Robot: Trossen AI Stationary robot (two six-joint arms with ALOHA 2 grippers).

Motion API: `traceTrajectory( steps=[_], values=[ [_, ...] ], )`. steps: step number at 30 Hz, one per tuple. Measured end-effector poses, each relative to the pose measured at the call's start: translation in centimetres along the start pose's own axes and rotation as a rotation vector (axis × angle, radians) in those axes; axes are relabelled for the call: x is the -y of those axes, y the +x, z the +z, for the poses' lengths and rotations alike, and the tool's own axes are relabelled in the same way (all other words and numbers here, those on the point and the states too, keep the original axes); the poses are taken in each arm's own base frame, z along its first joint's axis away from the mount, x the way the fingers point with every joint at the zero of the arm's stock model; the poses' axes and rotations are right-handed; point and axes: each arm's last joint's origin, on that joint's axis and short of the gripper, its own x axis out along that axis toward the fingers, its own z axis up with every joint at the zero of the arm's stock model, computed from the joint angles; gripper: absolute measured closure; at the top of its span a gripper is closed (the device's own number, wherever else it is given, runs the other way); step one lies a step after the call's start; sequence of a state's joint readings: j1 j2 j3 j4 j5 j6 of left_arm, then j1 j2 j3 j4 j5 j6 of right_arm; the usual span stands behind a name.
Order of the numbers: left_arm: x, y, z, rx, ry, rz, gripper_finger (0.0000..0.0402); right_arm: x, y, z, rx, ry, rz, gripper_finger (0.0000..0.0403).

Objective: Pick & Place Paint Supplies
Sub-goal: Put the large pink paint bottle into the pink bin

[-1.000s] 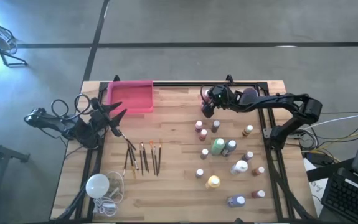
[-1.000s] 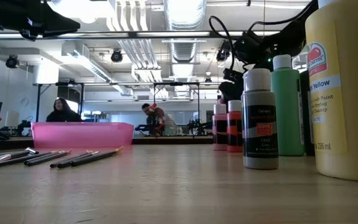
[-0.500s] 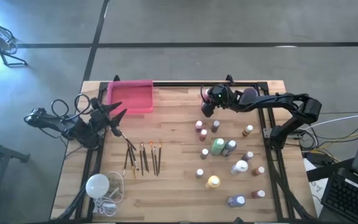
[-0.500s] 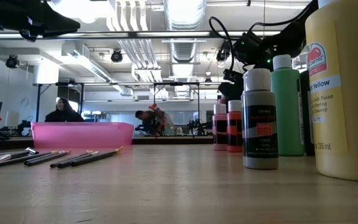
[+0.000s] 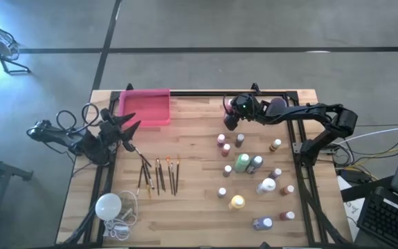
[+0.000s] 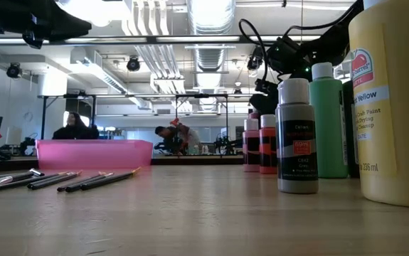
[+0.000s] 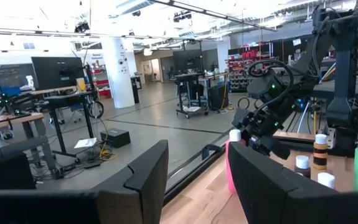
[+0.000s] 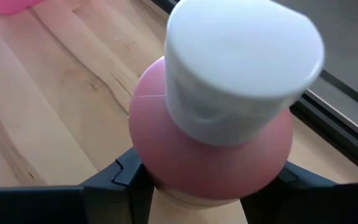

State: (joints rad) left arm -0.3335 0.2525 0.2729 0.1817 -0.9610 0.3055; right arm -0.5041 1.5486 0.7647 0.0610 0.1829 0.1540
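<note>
Wooden table (image 5: 192,207) | yellow bottle (image 6: 392,99) reads "Yellow" (craft paint) | right claw (image 8: 203,186) pinching pink bottle (image 8: 216,155)

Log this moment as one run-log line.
right gripper: shut on pink bottle | left gripper: open, waiting beside pink tray

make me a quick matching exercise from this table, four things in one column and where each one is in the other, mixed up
Things:
1. pink tray
2. paintbrushes
3. pink bottle
4. white bulb

Places:
A. between the right gripper's fingers
B. near left corner of the table
C. far left part of the table
D. lying in a row in front of the tray

Pairs: 1-C, 2-D, 3-A, 4-B
</note>
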Motion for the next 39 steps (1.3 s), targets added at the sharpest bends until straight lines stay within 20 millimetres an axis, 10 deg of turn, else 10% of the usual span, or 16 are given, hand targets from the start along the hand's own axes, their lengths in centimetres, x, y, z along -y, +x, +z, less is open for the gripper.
traceTrajectory(
  steps=[22, 39],
  values=[
    [0.02, 0.02, 0.02, 0.000, -0.064, 0.001, 0.0227, -0.08, -0.03, 0.02, 0.001, -0.024, 0.009, 0.0209],
    [0.06, 0.04, 0.00, -0.001, -0.072, 0.001, 0.0227, -0.09, -0.08, 0.17, 0.011, 0.027, 0.011, 0.0120]
  ],
)
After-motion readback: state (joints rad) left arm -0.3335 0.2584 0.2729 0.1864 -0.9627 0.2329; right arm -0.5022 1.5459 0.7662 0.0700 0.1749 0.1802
